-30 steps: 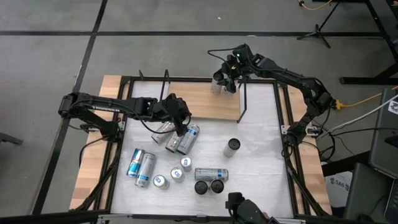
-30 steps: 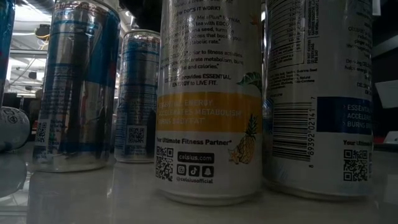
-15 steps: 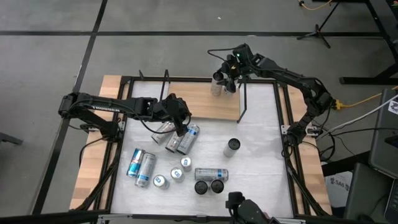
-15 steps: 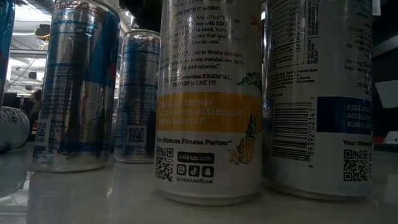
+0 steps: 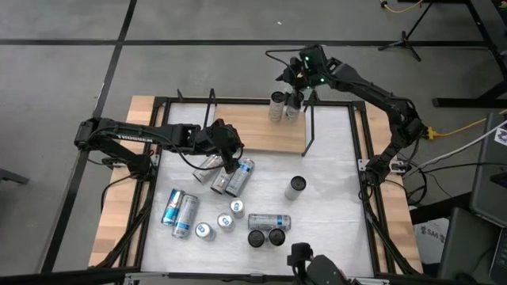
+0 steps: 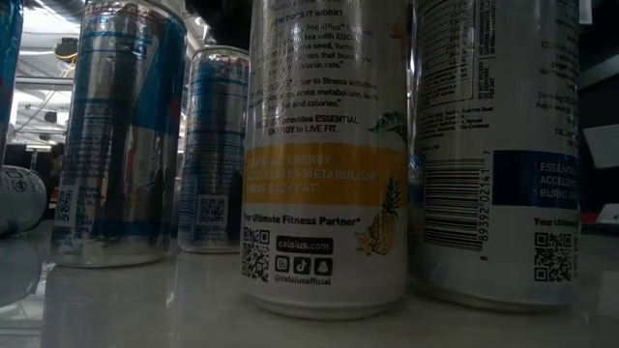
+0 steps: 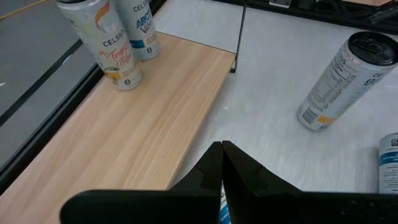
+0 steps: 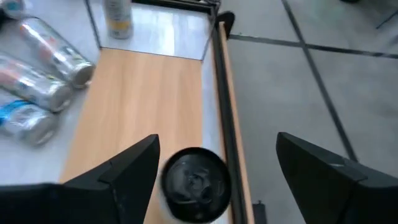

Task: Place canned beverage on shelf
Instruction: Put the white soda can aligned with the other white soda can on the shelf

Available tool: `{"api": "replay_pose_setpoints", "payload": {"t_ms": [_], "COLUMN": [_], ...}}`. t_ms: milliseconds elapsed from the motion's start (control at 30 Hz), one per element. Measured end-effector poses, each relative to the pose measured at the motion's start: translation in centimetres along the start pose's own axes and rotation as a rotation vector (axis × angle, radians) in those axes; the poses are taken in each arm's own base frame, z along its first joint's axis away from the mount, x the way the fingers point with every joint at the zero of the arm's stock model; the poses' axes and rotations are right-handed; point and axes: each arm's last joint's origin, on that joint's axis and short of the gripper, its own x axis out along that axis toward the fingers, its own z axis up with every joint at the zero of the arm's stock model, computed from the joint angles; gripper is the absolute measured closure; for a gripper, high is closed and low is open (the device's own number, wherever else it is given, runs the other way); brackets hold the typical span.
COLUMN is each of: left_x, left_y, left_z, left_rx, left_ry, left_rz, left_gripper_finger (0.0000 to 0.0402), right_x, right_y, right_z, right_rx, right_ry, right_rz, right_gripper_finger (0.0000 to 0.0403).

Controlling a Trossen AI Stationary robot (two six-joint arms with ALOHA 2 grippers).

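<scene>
Two cans stand upright, long axes vertical, on the far right end of the shelf (image 5: 238, 127), a light-brown wooden board in a thin black rod frame whose long axis runs left to right across the far side of the table (image 5: 333, 190). The orange-label can (image 7: 106, 37) and the blue-label can (image 7: 140, 25) are both white and touch or nearly touch.

The right end effector (image 5: 295, 79) is above them, its fingers (image 8: 127, 165) spread wide apart on either side of one can's dark top (image 8: 194, 182), not closed on it.

The left end effector (image 7: 222, 152) has its fingers pressed together, empty, over the lying cans (image 5: 226, 176) by the shelf's near edge.

The high view shows about thirteen cans on the table off the shelf, some standing, some lying.
</scene>
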Motion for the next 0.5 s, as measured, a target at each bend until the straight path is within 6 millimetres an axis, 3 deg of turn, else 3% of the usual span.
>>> {"api": "replay_pose_setpoints", "payload": {"t_ms": [233, 500], "left_x": [0.0, 0.0], "left_y": [0.0, 0.0], "left_z": [0.0, 0.0], "left_rx": [0.002, 0.002], "left_ry": [0.0, 0.0], "left_rz": [0.0, 0.0], "left_gripper_finger": [0.0401, 0.0401], "right_x": [-1.4, -0.4], "right_y": [1.1, 4.9], "right_z": [1.1, 2.8], "right_rx": [0.049, 0.004], "right_ry": [-0.006, 0.032], "right_rz": [0.185, 0.301], "right_gripper_finger": [0.009, 0.0091]}}
